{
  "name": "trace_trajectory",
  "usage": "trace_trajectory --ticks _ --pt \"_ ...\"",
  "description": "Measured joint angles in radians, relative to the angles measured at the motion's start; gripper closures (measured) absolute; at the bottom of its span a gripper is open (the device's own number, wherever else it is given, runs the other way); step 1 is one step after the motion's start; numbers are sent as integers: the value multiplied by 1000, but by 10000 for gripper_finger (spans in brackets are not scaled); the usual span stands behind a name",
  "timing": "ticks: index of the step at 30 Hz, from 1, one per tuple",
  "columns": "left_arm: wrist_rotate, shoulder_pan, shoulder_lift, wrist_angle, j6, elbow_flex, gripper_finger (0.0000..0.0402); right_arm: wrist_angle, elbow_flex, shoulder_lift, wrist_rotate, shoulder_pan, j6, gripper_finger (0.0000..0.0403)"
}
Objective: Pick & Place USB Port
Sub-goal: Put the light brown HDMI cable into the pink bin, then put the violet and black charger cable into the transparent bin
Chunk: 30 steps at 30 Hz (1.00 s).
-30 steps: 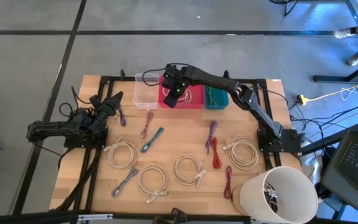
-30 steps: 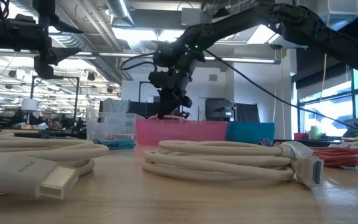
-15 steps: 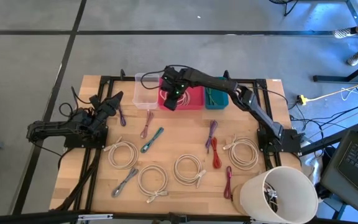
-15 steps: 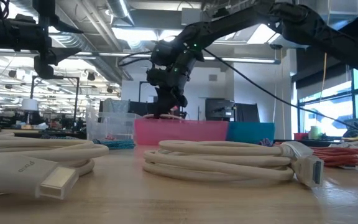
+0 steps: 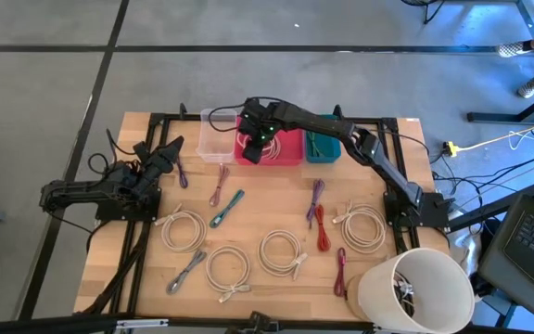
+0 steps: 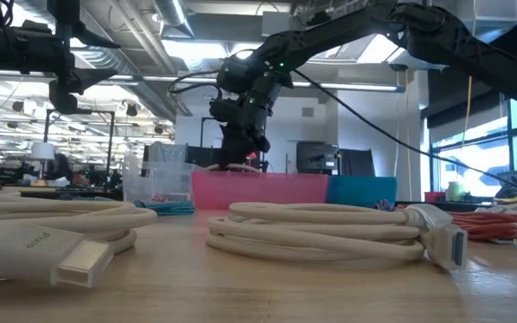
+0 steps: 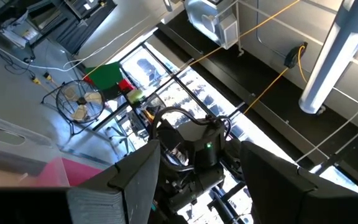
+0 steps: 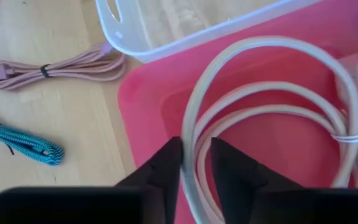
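A white coiled cable [image 8: 278,112] lies in the pink bin [image 5: 290,153] at the table's far edge. My right gripper [image 8: 196,171] hangs over that bin's left end, slanting down, slightly open, with one strand of the coil [image 8: 194,143] running between its fingers. My left gripper [image 5: 160,153] waits open at the table's left side, raised and pointing a little upward, nothing between its fingers [image 7: 135,180]. My right gripper has its fingers [image 8: 166,168] on either side of one strand of the coil, near the coil's left side, coming from above at a slant. Whether they touch the strand I cannot tell. The coil rests on the bin's floor.
A clear bin [image 5: 216,139] stands left of the pink one and a teal bin [image 5: 323,147] right of it. Several white coils [image 5: 281,250], a teal cable [image 5: 227,209], a red one [image 5: 322,227] and purple ones [image 5: 315,195] lie on the table. A white bucket [image 5: 415,288] stands near right.
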Motion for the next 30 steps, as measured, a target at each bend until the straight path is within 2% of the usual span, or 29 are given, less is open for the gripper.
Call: trace_trajectory --ticks 11,15,20,26,30 --pt "2 0 0 -11 0 0 185 -20 0 0 10 -1 0 250" --pt "3 0 0 -22 -8 0 185 -100 7 -2 15 -2 8 242" --pt "6 0 0 -21 -8 0 185 -311 114 -5 58 2 18 249" --pt "17 0 0 -15 -8 0 185 -433 60 -161 60 60 120 272" --pt "28 0 0 -15 -8 0 185 -547 58 -240 80 136 261 286"
